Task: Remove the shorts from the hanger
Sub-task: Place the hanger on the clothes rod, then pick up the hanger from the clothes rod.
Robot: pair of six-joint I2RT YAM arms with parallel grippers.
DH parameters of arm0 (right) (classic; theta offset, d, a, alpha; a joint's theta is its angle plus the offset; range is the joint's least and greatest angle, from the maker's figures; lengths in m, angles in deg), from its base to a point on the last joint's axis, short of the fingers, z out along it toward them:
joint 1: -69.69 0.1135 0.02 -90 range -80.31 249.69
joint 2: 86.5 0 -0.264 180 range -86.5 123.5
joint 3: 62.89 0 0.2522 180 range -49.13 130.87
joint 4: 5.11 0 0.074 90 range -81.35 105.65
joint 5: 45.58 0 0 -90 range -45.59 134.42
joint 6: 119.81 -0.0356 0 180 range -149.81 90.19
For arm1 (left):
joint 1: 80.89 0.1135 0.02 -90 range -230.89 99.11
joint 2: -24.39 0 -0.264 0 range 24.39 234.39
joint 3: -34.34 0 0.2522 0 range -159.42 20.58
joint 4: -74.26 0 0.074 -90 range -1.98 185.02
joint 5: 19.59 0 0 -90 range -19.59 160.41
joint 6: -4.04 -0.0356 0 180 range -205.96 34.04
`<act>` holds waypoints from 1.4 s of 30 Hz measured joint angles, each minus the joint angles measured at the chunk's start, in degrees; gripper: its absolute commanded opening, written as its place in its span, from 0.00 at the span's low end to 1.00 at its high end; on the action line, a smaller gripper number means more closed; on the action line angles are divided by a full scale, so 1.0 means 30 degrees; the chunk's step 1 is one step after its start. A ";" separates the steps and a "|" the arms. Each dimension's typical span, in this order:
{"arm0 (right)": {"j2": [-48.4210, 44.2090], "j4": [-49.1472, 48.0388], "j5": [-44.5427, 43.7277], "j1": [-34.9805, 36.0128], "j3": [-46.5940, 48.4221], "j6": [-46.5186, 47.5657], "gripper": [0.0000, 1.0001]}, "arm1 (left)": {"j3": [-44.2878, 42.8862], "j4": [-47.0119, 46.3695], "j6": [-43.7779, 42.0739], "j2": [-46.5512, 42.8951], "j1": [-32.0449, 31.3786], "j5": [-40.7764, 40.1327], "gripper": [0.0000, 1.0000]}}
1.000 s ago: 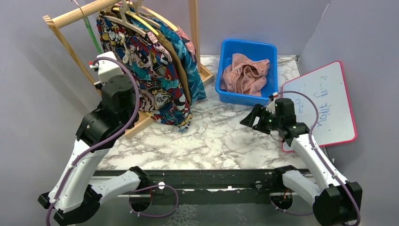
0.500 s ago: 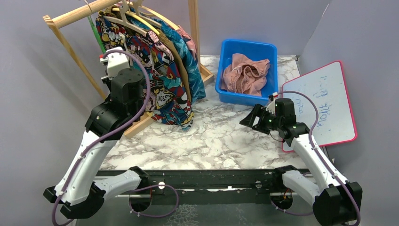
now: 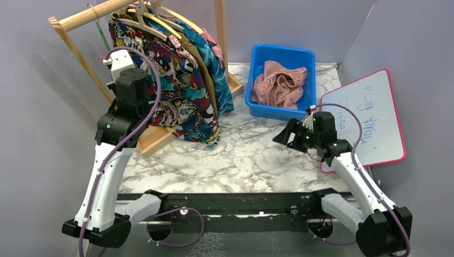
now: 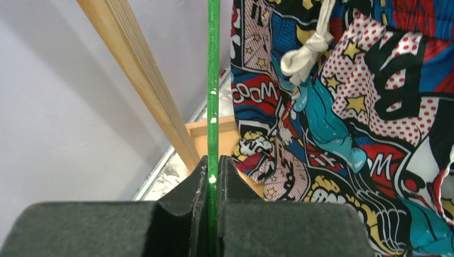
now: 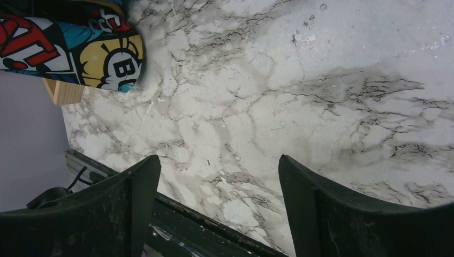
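On comic-print shorts (image 5: 69, 43), letter "B"

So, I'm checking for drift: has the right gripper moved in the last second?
No. The right gripper stays at the same spot before the blue bin.

Comic-print shorts (image 3: 182, 101) hang on the rack (image 3: 85, 16); pink shorts (image 3: 278, 83) lie crumpled in the bin (image 3: 252, 75).
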 measured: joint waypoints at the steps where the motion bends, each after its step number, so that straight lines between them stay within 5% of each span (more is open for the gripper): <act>1: 0.0000 0.0000 0.0000 0.0000 0.0000 0.0066 0.83 | 0.0138 -0.0073 0.0087 -0.0102 0.0036 0.0182 0.04; 18: 0.0029 0.0029 0.0437 0.0000 0.0146 0.0459 0.84 | 0.2244 -0.0044 0.0554 -0.2441 0.0058 0.0801 0.25; 25: -0.0087 0.0029 0.0444 0.0000 0.0146 0.0459 0.84 | 0.2397 0.0087 0.0787 -0.2310 0.0058 0.1428 0.43; 32: -0.0117 0.0022 0.0860 0.0000 0.0146 0.0590 0.84 | 0.1501 0.0474 0.1005 -0.2674 0.0058 0.3300 0.98; 42: -0.1013 0.0000 0.1020 0.0000 0.0146 0.0619 0.84 | -0.2025 0.0452 0.1647 -0.4058 0.0058 0.7606 0.99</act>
